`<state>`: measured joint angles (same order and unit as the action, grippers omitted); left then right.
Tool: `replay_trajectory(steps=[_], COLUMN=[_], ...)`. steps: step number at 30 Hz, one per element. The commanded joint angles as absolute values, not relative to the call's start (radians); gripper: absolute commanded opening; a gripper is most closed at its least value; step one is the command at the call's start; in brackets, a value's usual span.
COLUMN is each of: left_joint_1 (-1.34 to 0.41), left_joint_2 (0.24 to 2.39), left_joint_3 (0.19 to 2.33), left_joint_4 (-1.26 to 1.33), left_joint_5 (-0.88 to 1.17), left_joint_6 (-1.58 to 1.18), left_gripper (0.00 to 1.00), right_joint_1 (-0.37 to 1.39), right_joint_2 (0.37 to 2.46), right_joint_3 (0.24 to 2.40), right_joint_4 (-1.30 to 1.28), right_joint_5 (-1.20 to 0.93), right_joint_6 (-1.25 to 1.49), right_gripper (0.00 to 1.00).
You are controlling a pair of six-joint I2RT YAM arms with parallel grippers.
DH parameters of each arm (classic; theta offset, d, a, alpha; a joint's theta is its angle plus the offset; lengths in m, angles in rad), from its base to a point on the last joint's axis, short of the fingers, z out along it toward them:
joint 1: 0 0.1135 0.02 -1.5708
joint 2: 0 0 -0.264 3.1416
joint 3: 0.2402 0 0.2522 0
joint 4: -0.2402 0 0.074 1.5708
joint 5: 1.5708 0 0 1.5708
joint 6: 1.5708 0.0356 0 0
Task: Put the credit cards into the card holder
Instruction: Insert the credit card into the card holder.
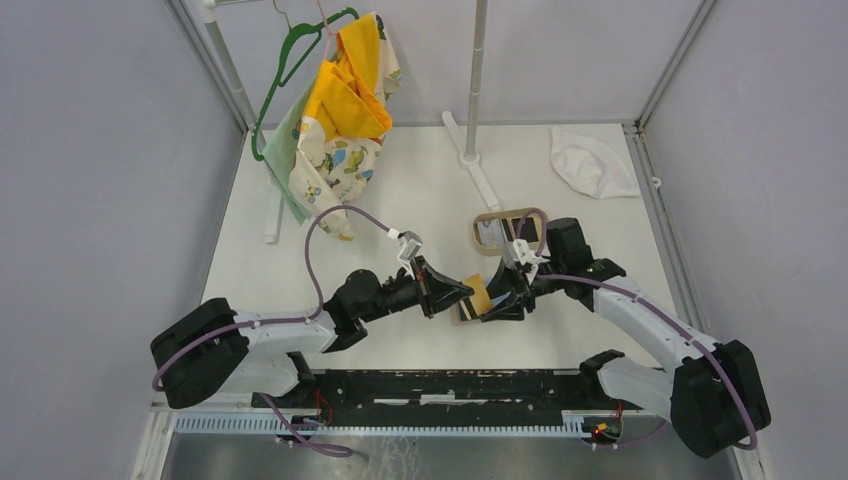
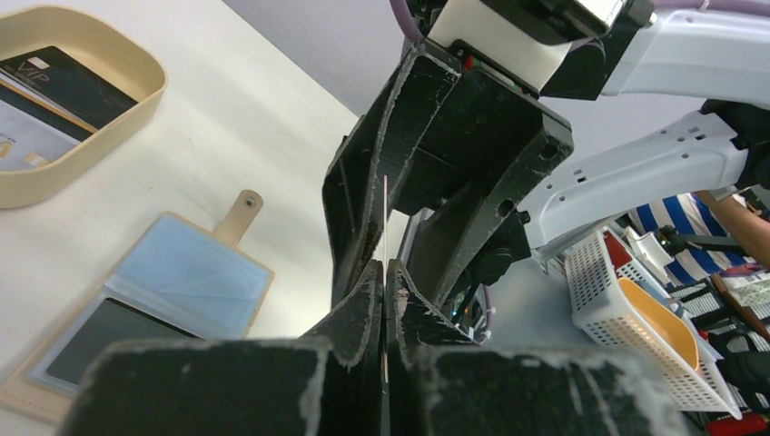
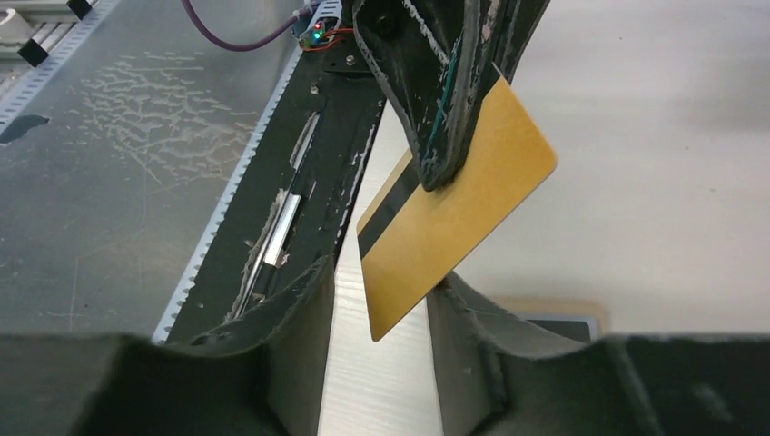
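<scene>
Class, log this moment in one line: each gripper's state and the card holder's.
left gripper: shut on gold card | right gripper: open, straddling card | card holder: lying open

Lab: grey-panelled metal frame [image 1: 676, 60] enclosing white table [image 1: 420, 190].

Gold card [image 3: 454, 209]: gold-yellow, dark stripe along one edge, airborne, tilted corner-down.
Card holder [image 2: 191, 277]: tan, lying open flat, light blue and dark pockets, snap tab out.
Dark card [image 2: 77, 86], pale card [image 2: 23, 132]: overlapping in tan tray [image 2: 95, 154].
</scene>
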<state>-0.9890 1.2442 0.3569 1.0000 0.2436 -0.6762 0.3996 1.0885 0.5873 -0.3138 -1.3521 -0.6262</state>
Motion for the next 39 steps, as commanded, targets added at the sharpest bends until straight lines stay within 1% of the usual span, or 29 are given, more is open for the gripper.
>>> replay_trajectory(steps=[1,2,3,4,5,9,11,13,16,24,28,31,33,35,37,38,39], left_joint_1=[-0.999,-1.002,-1.002,-1.004,-1.004,-1.004,-1.004,-1.004,-1.004,-1.003,-1.007,-1.007,-1.008,-1.008,-1.008,-1.008,-1.008], left_joint_2=[1.261,1.265,1.268,1.268,1.267,1.23,1.196,1.159,1.119,1.131,1.149,1.169,1.185,1.199,1.212,1.215,1.217], left_joint_3=[0.412,0.413,0.413,0.413,0.411,0.376,0.322,0.273,0.234,0.271,0.296,0.31,0.321,0.331,0.336,0.337,0.337], left_joint_4=[0.999,0.997,0.998,0.999,0.999,1.001,1.025,1.049,1.051,1.054,1.045,1.051,1.052,1.053,1.057,1.057,1.057], left_joint_5=[0.288,0.287,0.288,0.288,0.286,0.271,0.259,0.24,0.227,0.267,0.27,0.276,0.282,0.287,0.295,0.297,0.298], left_joint_6=[-0.61,-0.61,-0.61,-0.612,-0.617,-0.648,-0.661,-0.669,-0.667,-0.663,-0.657,-0.657,-0.657,-0.657,-0.656,-0.656,-0.657], left_gripper=[0.02,0.02,0.02,0.02,0.03,0.29,0.39,0.45,0.48,0.46,0.42,0.34,0.31,0.23,0.09,0.04,0.04], right_joint_1=[0.404,0.405,0.404,0.404,0.404,0.404,0.403,0.404,0.403,0.402,0.403,0.403,0.403,0.403,0.403,0.403,0.403], right_joint_2=[1.11,1.113,1.119,1.123,1.131,1.15,1.153,1.156,1.161,1.183,1.196,1.202,1.204,1.207,1.209,1.209,1.209], right_joint_3=[0.63,0.63,0.633,0.632,0.633,0.641,0.651,0.656,0.659,0.658,0.661,0.661,0.661,0.661,0.663,0.663,0.663], right_joint_4=[-0.264,-0.264,-0.262,-0.262,-0.263,-0.275,-0.295,-0.308,-0.315,-0.322,-0.327,-0.33,-0.332,-0.333,-0.337,-0.335,-0.337], right_joint_5=[-1.4,-1.402,-1.403,-1.406,-1.411,-1.439,-1.448,-1.456,-1.46,-1.447,-1.453,-1.454,-1.456,-1.458,-1.458,-1.457,-1.458], right_joint_6=[-0.566,-0.562,-0.557,-0.549,-0.545,-0.536,-0.551,-0.558,-0.563,-0.567,-0.566,-0.566,-0.565,-0.566,-0.567,-0.567,-0.567], right_gripper=[0.37,0.26,0.13,0.05,0.0,0.0,0.0,0.0,0.0,0.0,0.0,0.0,0.0,0.0,0.0,0.0,0.0])
